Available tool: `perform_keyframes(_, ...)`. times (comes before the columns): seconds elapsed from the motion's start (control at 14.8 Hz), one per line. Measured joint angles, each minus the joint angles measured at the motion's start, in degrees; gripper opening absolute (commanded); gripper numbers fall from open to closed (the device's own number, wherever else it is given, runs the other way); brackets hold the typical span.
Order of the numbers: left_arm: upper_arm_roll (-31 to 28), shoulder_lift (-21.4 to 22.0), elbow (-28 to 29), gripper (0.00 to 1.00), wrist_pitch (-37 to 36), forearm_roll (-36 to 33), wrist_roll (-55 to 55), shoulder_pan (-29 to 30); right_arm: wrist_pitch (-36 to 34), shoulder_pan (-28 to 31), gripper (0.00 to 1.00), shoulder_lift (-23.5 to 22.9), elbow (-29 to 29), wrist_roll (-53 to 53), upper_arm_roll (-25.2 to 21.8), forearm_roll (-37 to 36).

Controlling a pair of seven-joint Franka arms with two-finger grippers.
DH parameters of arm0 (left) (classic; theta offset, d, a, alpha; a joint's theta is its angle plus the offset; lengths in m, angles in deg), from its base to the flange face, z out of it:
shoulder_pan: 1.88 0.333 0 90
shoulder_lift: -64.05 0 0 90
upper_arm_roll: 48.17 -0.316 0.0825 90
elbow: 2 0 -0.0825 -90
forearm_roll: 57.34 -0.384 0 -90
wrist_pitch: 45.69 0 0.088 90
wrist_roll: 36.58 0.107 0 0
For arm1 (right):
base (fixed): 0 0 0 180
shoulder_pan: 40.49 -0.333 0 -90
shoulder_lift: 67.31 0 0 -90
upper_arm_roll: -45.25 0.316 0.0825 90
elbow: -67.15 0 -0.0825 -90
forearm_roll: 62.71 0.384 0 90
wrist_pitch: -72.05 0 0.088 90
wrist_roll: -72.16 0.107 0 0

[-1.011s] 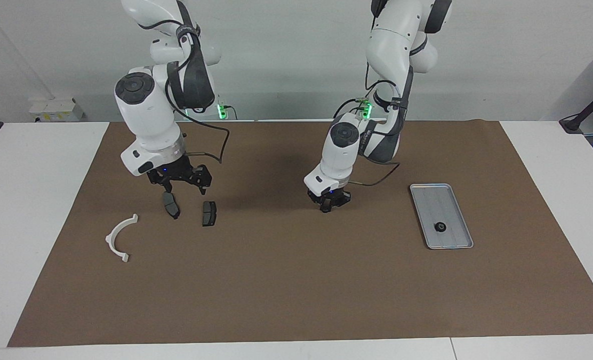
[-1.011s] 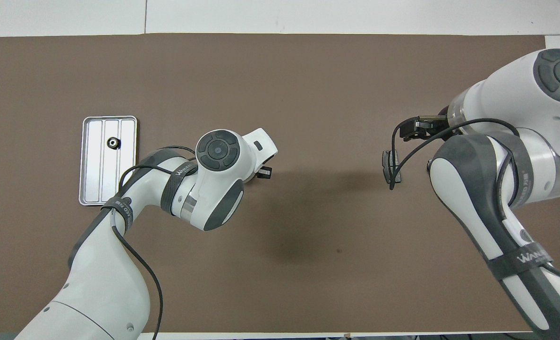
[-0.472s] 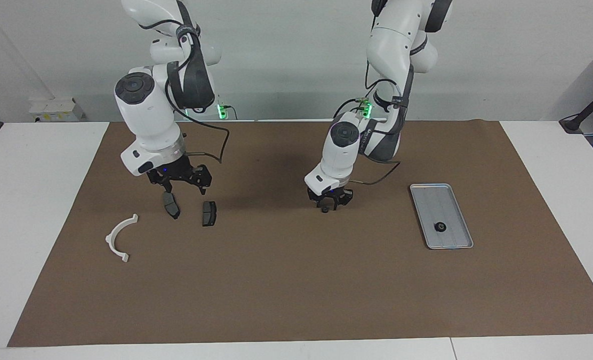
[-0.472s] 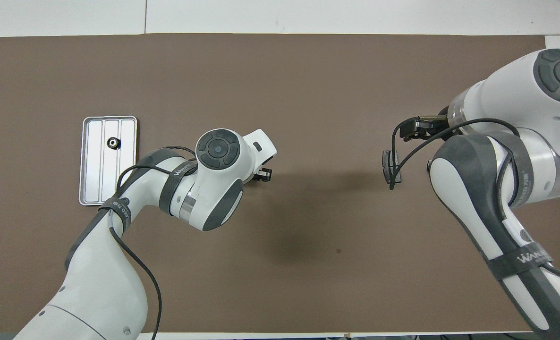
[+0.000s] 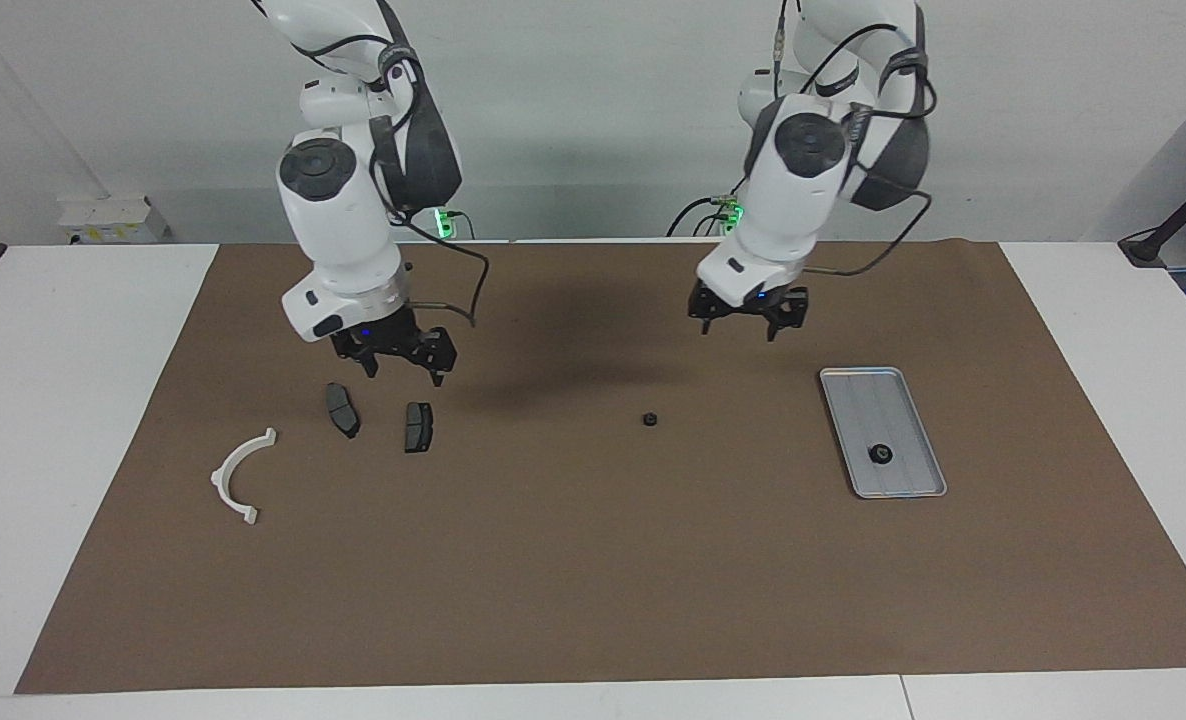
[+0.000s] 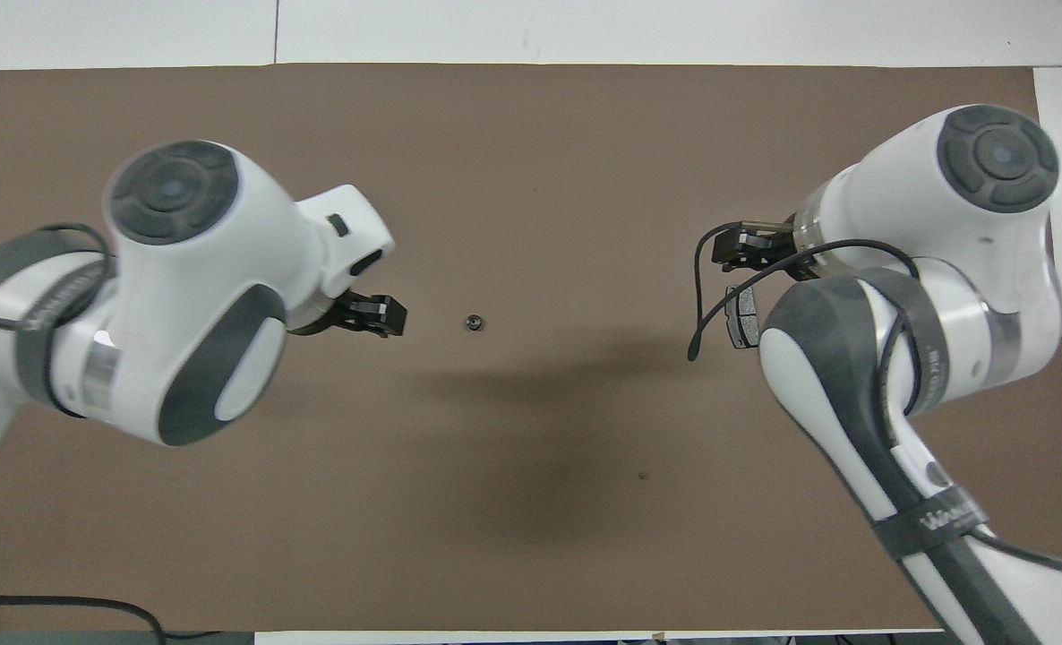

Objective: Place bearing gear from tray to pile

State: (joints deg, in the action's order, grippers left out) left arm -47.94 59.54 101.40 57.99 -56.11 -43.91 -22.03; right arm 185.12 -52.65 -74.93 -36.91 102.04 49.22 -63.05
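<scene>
While both grippers hang with jaws released, a small black ring-shaped bearing gear lies on the mat — another in the tray.

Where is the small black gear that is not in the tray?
In the facing view the small black gear lies alone on the brown mat, between the tray and the two dark pads.

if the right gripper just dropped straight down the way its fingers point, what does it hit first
Probably bare brown mat. The right gripper hangs with fingers pointing down, well above the table, near the end of one dark brake-pad piece; depth is unclear, so a fingertip might clip it.
</scene>
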Motion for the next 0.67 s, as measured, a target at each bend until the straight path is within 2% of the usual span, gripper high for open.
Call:
perform_keyframes(0.2, -0.57, -0.55, 3.70, 0.98, 7.63, -0.01, 12.60, 11.35, 0.14, -7.64, 1.00, -2.62, 3.26, 11.48, 0.16, 0.00)
perform_keyframes(0.34, -0.63, -1.02, 6.28, 0.96, 13.56, -0.22, 15.82, 15.70, 0.16, -11.51, 1.00, -5.76, 6.87, 17.17, 0.19, 0.00)
perform_keyframes(0.47, -0.54, -2.00, 8.36, 0.95, 18.81, -0.35, 16.30, 17.47, 0.21, -14.86, 1.00, -9.74, 10.68, 21.81, 0.17, 0.00)
perform_keyframes(0.67, -0.40, -6.23, 10.19, 0.92, 26.25, -0.44, 16.30, 17.67, 0.26, -18.19, 1.00, -15.18, 14.92, 26.82, 0.08, -0.01)
